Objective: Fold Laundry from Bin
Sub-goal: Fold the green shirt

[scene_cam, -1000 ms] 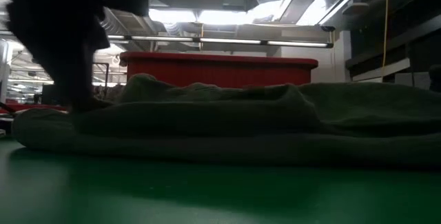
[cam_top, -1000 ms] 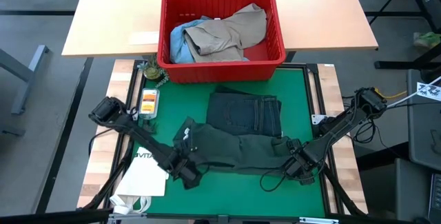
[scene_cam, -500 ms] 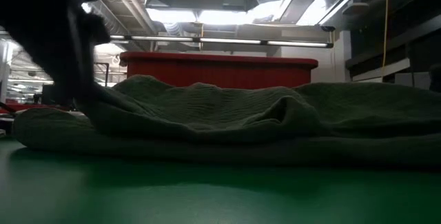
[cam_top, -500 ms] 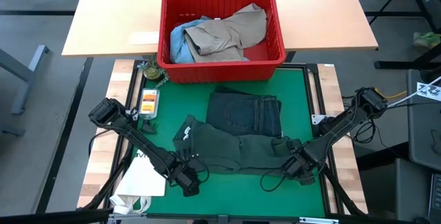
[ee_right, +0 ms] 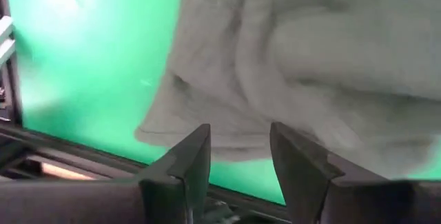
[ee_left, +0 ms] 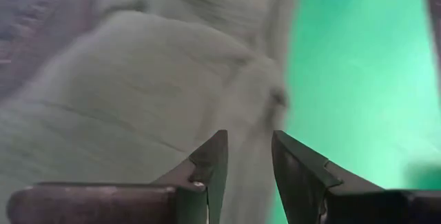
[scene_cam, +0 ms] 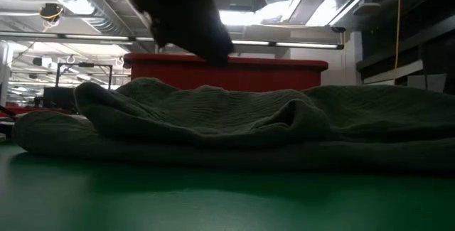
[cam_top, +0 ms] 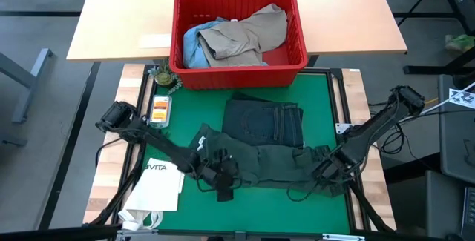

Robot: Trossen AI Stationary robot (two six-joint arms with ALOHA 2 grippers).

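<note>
A dark green garment (cam_top: 267, 163) lies crumpled across the near half of the green mat (cam_top: 185, 126), its folds resting on the mat (scene_cam: 227, 128). My left gripper (cam_top: 223, 180) hovers open over its left part (ee_left: 138, 79), with nothing between the fingers (ee_left: 248, 138). My right gripper (cam_top: 329, 173) stands open above the garment's right edge (ee_right: 310, 58). Folded dark navy trousers (cam_top: 263, 122) lie behind the green garment. The red bin (cam_top: 237, 78) holds a khaki garment (cam_top: 249, 37) and a light blue one (cam_top: 191, 44).
A white paper bag (cam_top: 159, 189) lies at the mat's near left corner. A small orange-labelled item (cam_top: 159, 110) and a small dark ornament (cam_top: 165, 76) sit at the far left. The bin (scene_cam: 227, 71) stands beyond the mat's far edge. Bare mat lies near the front.
My left gripper has left the green garment's left end, risen, and swung toward the table's right over the garment. The fold that lay pressed flat under it now stands up loosely. My right gripper has risen a little above the garment's right edge.
</note>
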